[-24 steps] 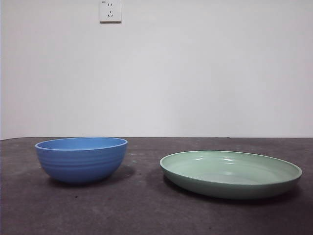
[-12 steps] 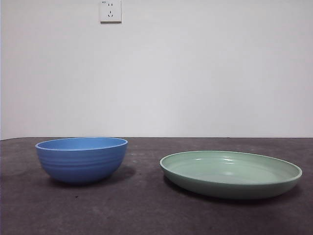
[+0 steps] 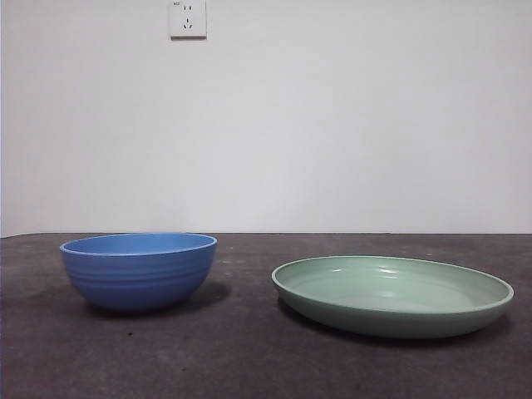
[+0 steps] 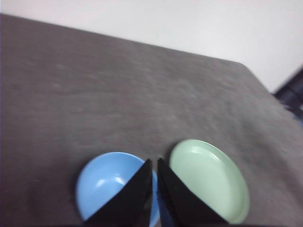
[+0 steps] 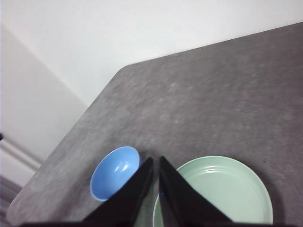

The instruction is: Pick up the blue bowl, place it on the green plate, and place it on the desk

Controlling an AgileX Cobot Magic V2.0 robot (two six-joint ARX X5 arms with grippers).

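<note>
The blue bowl (image 3: 138, 270) stands upright on the desk (image 3: 241, 349) at the left. The green plate (image 3: 391, 294) lies flat to its right, a small gap apart. Both are empty. Neither gripper shows in the front view. My left gripper (image 4: 154, 161) is shut and empty, high above the table, with the bowl (image 4: 105, 184) and the plate (image 4: 210, 179) far below its tips. My right gripper (image 5: 155, 159) is shut and empty, also high up, off to the side of the bowl (image 5: 115, 172) and the plate (image 5: 220, 191).
A white wall with a power socket (image 3: 188, 18) stands behind the desk. The desk's rounded far corner (image 5: 124, 71) and edges show in the wrist views. Bare tabletop lies all around the two dishes.
</note>
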